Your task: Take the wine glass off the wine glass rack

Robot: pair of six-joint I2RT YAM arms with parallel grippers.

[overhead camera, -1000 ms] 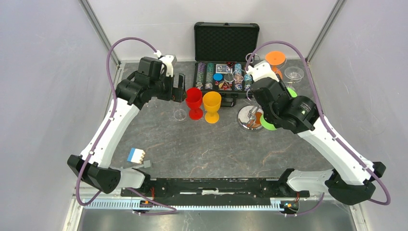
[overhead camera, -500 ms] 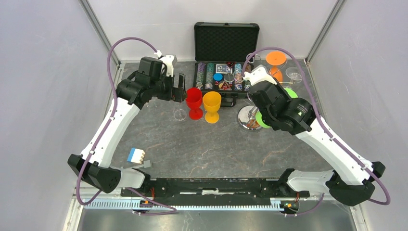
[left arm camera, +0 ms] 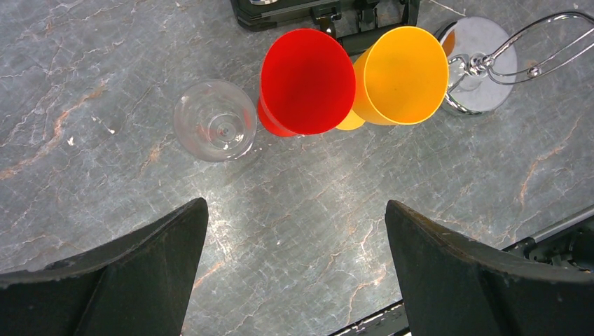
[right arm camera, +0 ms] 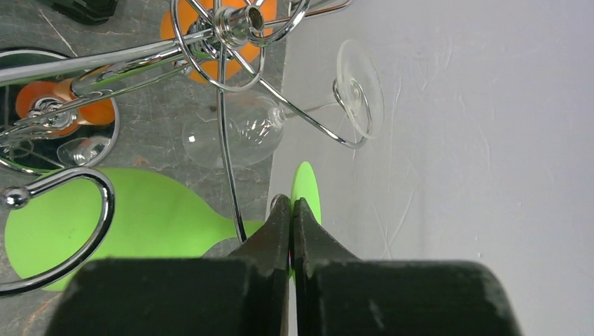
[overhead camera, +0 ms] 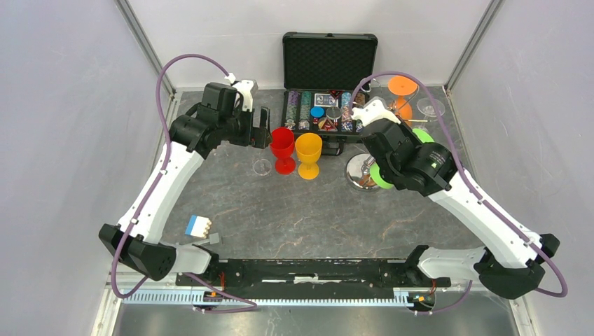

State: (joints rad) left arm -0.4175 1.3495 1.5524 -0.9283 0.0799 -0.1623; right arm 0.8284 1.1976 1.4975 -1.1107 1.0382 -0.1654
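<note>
As my right gripper (right arm camera: 291,210) stood pinched together with no gap showing between its fingers, it looked to have hold of the thin stem of the green wine glass (right arm camera: 140,210), between the bowl at the lower left of the wrist view and the foot, seen edge-on just above my fingertips. I could not see the contact itself, so I took the grip as likely, not certain. The glass lay in among the arms of the wine glass rack (right arm camera: 235,21), whose hub sat at the top of that view. A thin wire ran down from the hub to just beside the stem, but I could not tell which hook carried the glass.

My left gripper (left arm camera: 294,206) hung wide apart and empty over the table, with the red glass (left arm camera: 307,80) and the yellow glass (left arm camera: 405,73) in the upper middle of its view, well apart from the rack work.

I judged the step in hand to be the grasp, with the removal itself not yet done. The next move called for drawing the stem out along its hook's open end until the foot cleared the wire, keeping the glass level. The clear wine glass (right arm camera: 231,136) hung close above, and a careless pull could knock it or tip the rack.
</note>
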